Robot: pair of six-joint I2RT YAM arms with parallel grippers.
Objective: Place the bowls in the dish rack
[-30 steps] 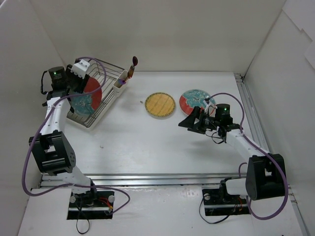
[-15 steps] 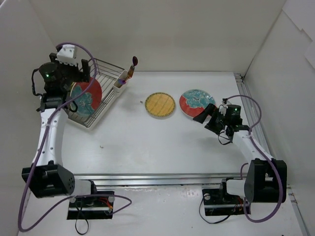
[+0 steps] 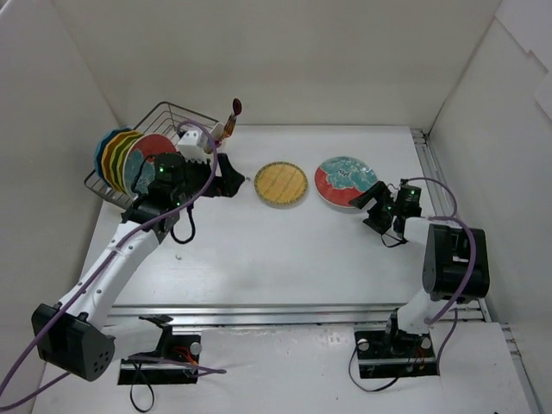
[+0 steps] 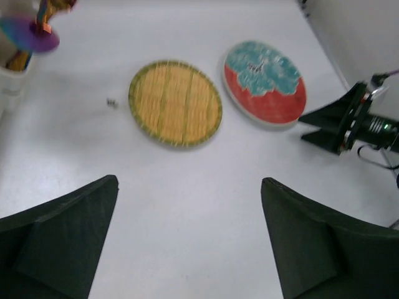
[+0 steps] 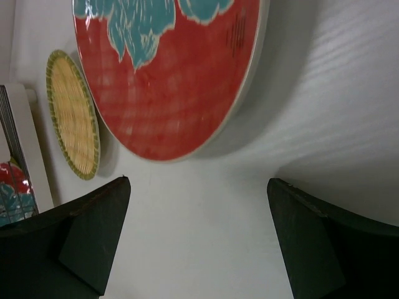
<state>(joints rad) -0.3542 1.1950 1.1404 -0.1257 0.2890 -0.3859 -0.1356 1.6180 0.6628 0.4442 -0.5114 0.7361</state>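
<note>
- Nearest us on the right, the right gripper (image 3: 360, 203) sits low over the worktop (image 3: 285, 250). Its jaws are spread wide, with nothing between them.
- In the right wrist view, this gripper (image 5: 198, 181) stops just short of the near rim of the red-and-teal bowl (image 5: 168, 75).
- Left of centre, the left gripper (image 3: 228, 177) hangs above the worktop with its jaws released and empty (image 4: 189, 182).
- Beyond both grippers, the red-and-teal bowl (image 3: 345, 181) lies flat on the worktop.
- The tan woven bowl (image 3: 280, 185) lies flat just to its left, apart from it.
- At the far left stands the dish rack (image 3: 168, 107).
- The racked bowls (image 3: 121, 159) stand on edge in a row. We see blue, orange and green rims behind a red-and-teal face.
- The white utensil cup (image 3: 216, 135) sits on the rack's right corner, with a utensil (image 3: 235, 109) sticking up from it.
</note>
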